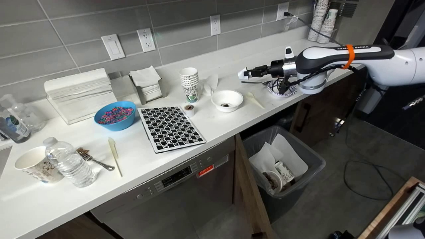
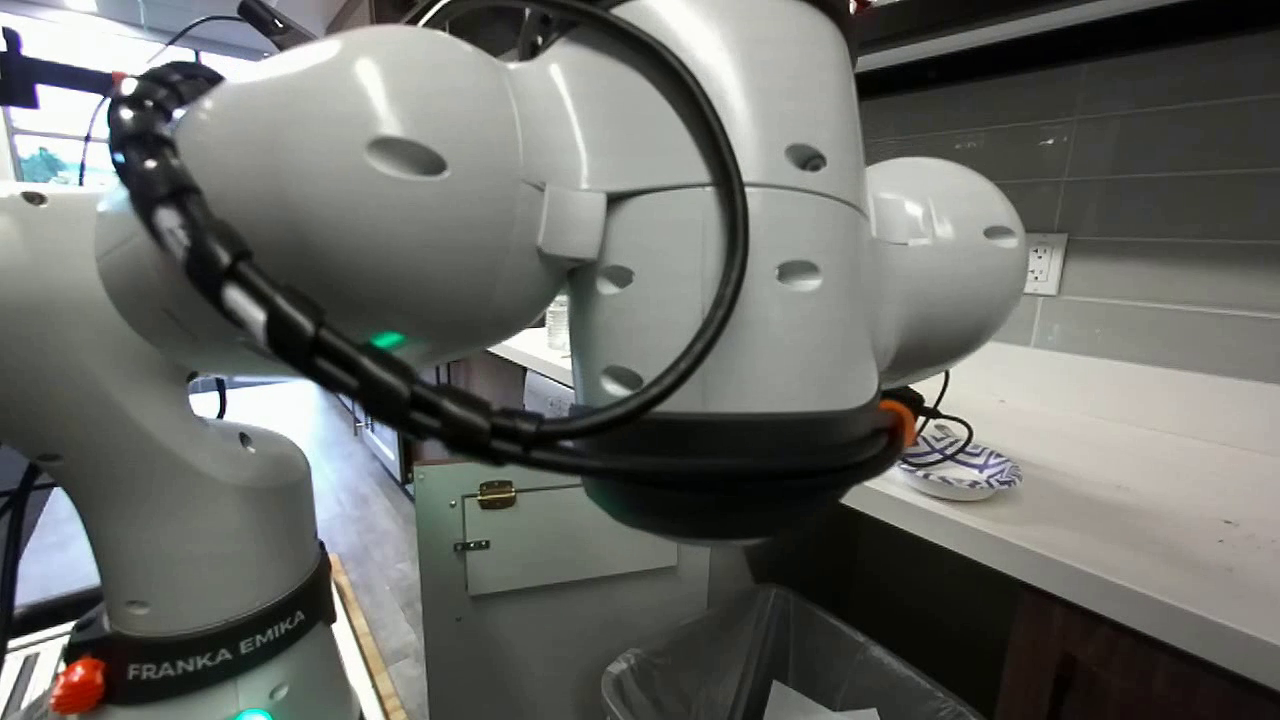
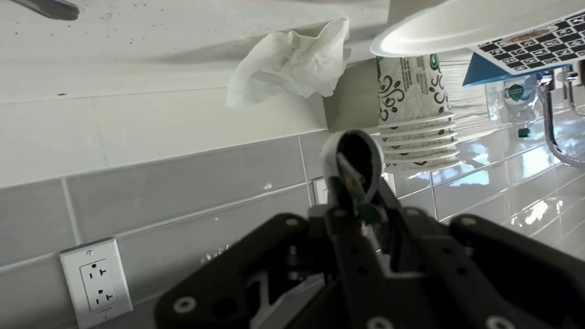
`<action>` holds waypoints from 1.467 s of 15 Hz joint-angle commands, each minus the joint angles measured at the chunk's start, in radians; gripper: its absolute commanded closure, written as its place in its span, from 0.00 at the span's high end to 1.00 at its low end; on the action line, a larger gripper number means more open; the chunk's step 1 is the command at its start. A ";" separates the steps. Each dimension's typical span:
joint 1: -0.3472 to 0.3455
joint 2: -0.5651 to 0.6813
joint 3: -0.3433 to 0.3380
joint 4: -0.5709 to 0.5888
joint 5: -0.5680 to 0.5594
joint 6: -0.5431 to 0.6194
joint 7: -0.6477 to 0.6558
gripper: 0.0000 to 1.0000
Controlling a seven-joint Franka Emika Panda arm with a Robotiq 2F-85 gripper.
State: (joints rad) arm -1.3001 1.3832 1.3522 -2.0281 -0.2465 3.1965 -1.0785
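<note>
Above the table (image 1: 219, 123), in an exterior view, the gripper (image 1: 248, 72) has its jaws pinching a small white cup (image 1: 242, 73), clear of the surface. A dark utensil (image 1: 254, 82) lies near it, one end at a patterned bowl (image 1: 287, 94). On the gripper's far side stands a white bowl (image 1: 229, 109) with dark bits inside and a pale spoon (image 1: 255, 100) just beside it. Near that bowl are a crumpled napkin (image 1: 212, 82) and a stack of paper cups (image 1: 190, 83). Further along come a small tub (image 1: 189, 111) with a brown top, a checkered board (image 1: 171, 127), a blue bowl (image 1: 121, 125) of colourful bits, a fork (image 1: 99, 162) and a water bottle (image 1: 71, 162). A lined bin (image 1: 286, 200) stands below the table edge.

In an exterior view, the arm (image 2: 730, 300) fills most of the space and hides the jaws; the patterned bowl shows behind its cables.

In the wrist view, the jaws come up from the bottom, gripping the small white cup, whose rounded rim circles a dark inside; its contents are too blurred to name. The table runs along the top, with the napkin, paper cups and white bowl near. A tap (image 3: 549, 121) and a wall outlet (image 3: 96, 283) also show.
</note>
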 commanded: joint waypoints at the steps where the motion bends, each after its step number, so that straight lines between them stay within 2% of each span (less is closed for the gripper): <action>1: 0.000 0.009 -0.005 0.002 -0.052 0.001 0.045 0.16; 2: 0.000 0.014 -0.004 0.002 -0.053 0.001 0.045 0.16; 3: -0.001 0.016 -0.003 0.002 -0.054 0.001 0.045 0.04; 13: -0.059 0.172 0.054 0.002 -0.100 -0.042 0.056 0.04; 15: -0.064 0.109 0.081 -0.035 0.050 -0.024 -0.009 0.04; 22: -0.065 0.102 0.149 -0.030 0.261 -0.051 -0.126 0.04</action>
State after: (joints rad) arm -1.3441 1.4850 1.4840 -2.0509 -0.0666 3.1872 -1.1417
